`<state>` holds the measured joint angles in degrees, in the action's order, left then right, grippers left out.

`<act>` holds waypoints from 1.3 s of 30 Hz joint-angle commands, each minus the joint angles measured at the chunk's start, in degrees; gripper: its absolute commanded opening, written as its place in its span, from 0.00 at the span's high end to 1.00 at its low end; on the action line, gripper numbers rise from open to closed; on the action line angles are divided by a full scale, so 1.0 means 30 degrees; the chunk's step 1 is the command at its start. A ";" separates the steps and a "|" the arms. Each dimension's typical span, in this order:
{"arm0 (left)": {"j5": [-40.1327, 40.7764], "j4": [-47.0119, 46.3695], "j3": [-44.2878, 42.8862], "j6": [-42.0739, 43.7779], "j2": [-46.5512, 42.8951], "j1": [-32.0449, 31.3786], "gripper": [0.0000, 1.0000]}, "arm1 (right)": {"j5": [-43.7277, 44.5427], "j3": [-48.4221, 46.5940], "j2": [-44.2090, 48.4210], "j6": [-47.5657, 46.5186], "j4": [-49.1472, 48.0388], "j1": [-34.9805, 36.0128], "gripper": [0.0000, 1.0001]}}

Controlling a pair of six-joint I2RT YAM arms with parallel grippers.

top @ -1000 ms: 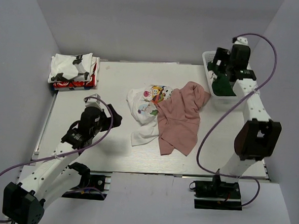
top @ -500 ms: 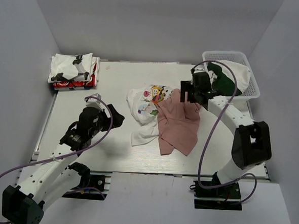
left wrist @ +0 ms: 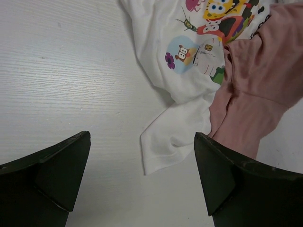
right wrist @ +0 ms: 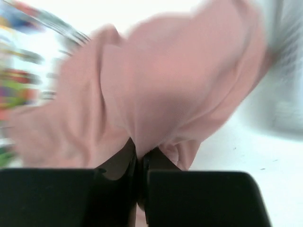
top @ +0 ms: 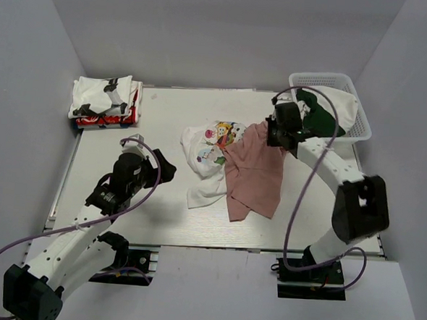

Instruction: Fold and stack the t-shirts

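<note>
Swinging over from the basket, the right gripper is now pinching the dusty pink t-shirt; a second ago its jaws were standing wide.

Nearest the desk's front edge, the left gripper is hovering with jaws spread wide, holding nothing. Just beyond it, mid-desk, the white printed t-shirt is lying crumpled, with the pink one overlapping its right side. The right claw is gripping the pink shirt's far right edge. Farther back, a dark green t-shirt is lying inside the basket in the far right corner, and the folded stack is sitting in the far left corner.

Being light, limp cloth, the pink shirt will probably sag and drag its neighbour. Taking it by a hem or shoulder corner looks best.
</note>
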<state>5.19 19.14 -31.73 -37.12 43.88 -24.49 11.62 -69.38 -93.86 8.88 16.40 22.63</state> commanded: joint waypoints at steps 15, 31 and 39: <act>0.1492 0.0770 -0.0646 -0.0077 0.0814 0.0136 0.00 | 0.9067 -1.2158 0.3343 -0.5943 -0.9273 -0.2091 1.00; 0.0528 0.0770 -0.0789 0.0273 0.4615 -0.0069 0.00 | 0.6472 -1.2486 -0.2959 -0.5137 -1.0069 -0.6722 1.00; -0.1668 0.0714 -0.1263 0.1064 0.7345 -0.0069 0.00 | 0.6058 -0.7632 -0.5473 -0.1768 -0.7934 -0.8391 1.00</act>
<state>4.36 21.93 -34.09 -35.44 64.99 -24.49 29.36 -92.62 -108.07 -2.79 -8.19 -0.27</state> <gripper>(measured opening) 0.997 0.040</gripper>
